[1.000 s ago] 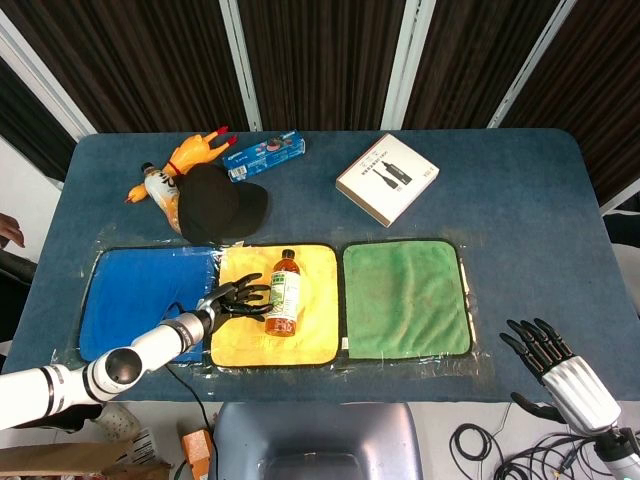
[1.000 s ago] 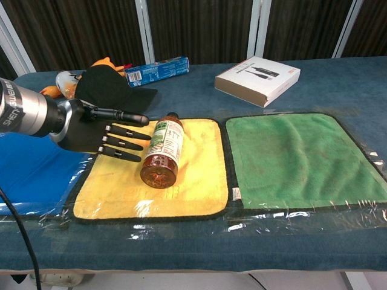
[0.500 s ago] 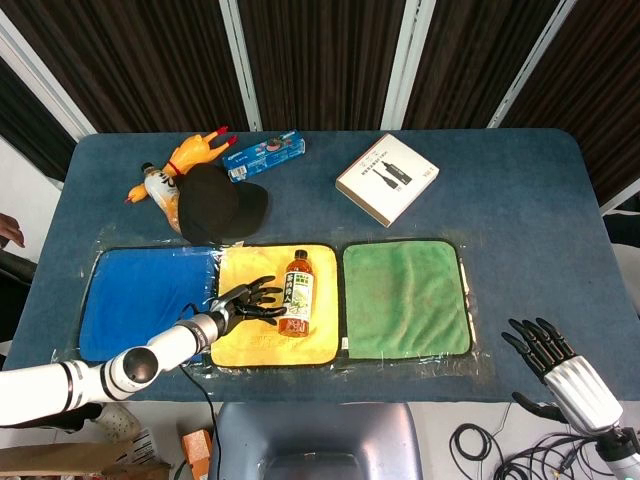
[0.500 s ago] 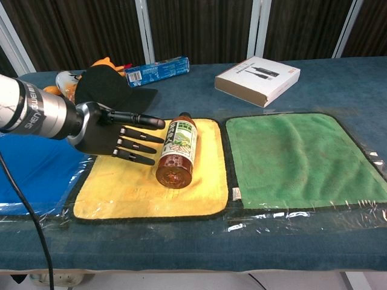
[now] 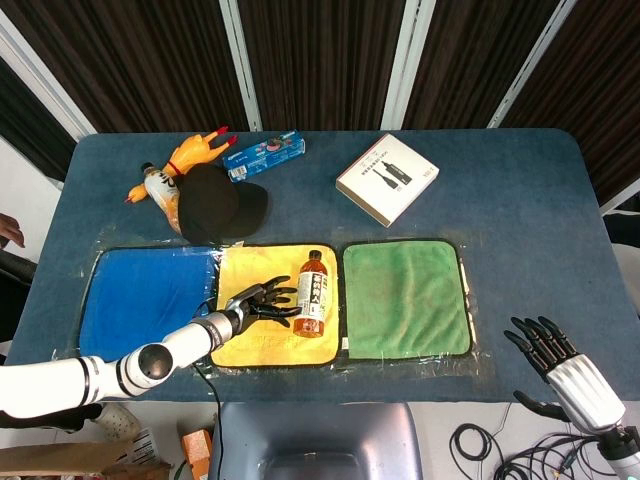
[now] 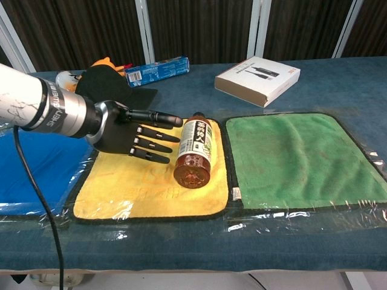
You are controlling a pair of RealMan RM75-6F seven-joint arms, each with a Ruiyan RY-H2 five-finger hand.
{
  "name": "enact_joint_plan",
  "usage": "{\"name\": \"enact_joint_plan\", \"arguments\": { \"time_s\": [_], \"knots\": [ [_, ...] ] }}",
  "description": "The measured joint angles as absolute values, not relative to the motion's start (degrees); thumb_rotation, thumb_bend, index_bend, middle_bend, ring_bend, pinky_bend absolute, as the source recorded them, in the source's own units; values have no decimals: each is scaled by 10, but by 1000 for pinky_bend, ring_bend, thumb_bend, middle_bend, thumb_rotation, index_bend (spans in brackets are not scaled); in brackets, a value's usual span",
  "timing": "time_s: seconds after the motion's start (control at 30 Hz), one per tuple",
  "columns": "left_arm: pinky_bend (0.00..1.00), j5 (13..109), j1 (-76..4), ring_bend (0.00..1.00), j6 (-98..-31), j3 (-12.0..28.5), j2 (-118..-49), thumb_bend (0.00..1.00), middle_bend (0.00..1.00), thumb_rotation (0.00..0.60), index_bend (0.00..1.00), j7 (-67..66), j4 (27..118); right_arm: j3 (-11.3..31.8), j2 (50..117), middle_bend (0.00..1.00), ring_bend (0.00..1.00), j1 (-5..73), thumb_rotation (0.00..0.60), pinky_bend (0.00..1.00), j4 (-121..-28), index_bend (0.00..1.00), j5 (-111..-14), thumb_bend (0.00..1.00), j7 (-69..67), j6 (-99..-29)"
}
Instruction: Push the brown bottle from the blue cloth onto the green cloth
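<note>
- Brown bottle (image 6: 195,152) lies on its side on the yellow cloth (image 6: 139,187), near that cloth's right edge, cap end pointing away from the robot. Not yet on the green cloth (image 6: 296,157); already off the blue cloth (image 5: 135,300).
- Left hand (image 6: 130,136) is spread flat w/ fingers extended, fingertips (image 6: 175,121) at the bottle's side, gripping nothing. Right hand (image 5: 545,350) hangs off the tabletop (image 5: 520,190) edge, fingers apart, idle.
- Risk: the push lands nearer one end, so the bottle pivots instead of rolling straight & veers off.
- Risk: the black seam btwn yellow & green could stall the roll; fingers may ride over the top.
- Risk: too hard a shove & it rolls past the green cloth twd the far edge.
- Risk: the hand drags the yellow cloth, bunching it vs the green one.
</note>
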State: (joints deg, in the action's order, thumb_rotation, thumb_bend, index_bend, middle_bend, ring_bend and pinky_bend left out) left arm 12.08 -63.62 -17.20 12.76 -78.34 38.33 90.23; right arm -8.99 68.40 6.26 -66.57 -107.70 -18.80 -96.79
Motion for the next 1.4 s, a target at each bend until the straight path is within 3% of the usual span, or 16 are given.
{"name": "enact_joint_plan", "arguments": {
  "time_s": [0.63,0.8,0.9,1.07,1.4],
  "knots": [
    [477,116,-659,120,-168,136,-810,202,119,600,0,385,886,-90,679,0,0,64,600,0,-663,0,-1075,143,-205,-968],
    [366,113,-668,145,-178,133,-815,202,119,600,0,382,890,-91,678,0,0,64,600,0,-663,0,-1077,143,-208,-971],
    [352,109,-674,145,-183,131,-818,202,120,600,0,380,892,-92,677,0,0,63,600,0,-663,0,-1078,142,-210,-974],
    [475,99,-684,145,-186,127,-821,202,119,600,0,377,894,-91,676,0,0,62,600,0,-661,0,-1078,142,-215,-978],
    [482,90,-701,153,-190,127,-843,202,119,600,0,371,887,-93,673,0,0,61,600,0,-660,0,-1080,142,-222,-981]
  ]
}}
